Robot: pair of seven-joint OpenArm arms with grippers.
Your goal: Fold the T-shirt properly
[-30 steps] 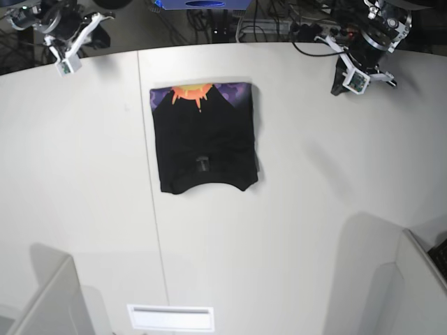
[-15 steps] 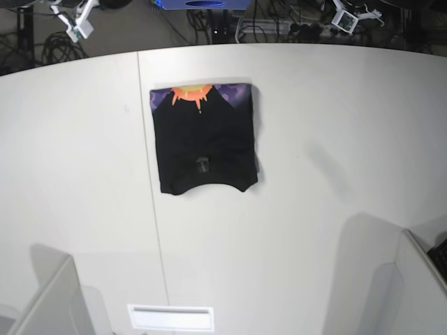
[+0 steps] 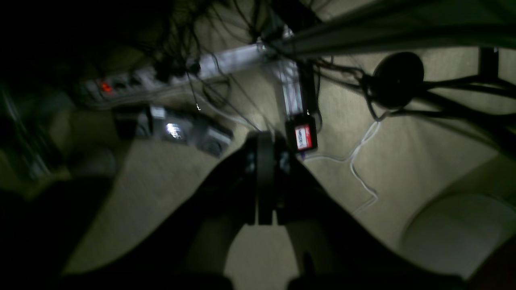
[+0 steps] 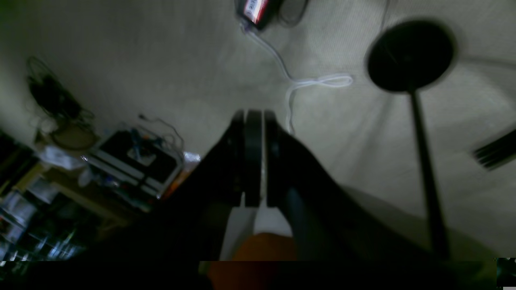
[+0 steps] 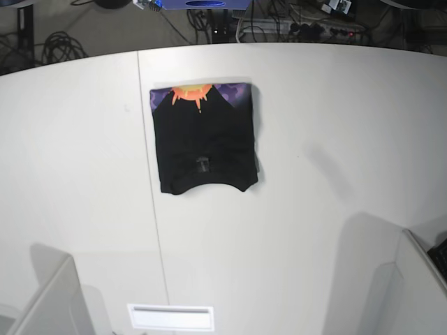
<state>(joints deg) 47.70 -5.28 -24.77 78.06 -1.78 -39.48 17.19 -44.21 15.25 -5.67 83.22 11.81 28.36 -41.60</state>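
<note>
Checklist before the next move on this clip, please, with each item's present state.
- T-shirt folded into a compact shape: ok
- T-shirt lying fully on the table: ok
- Outer edges straight: not ok, the near edge curves inward
- Left tool free of cloth: ok, shut on nothing
- Right tool free of cloth: ok, shut on nothing
- Hidden underside layers flat: cannot tell

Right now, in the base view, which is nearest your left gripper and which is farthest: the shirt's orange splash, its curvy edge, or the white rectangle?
From the left gripper:
1. orange splash, the T-shirt's top
2. curvy edge, the T-shirt's bottom
3. white rectangle, bottom of the picture, left of center
</note>
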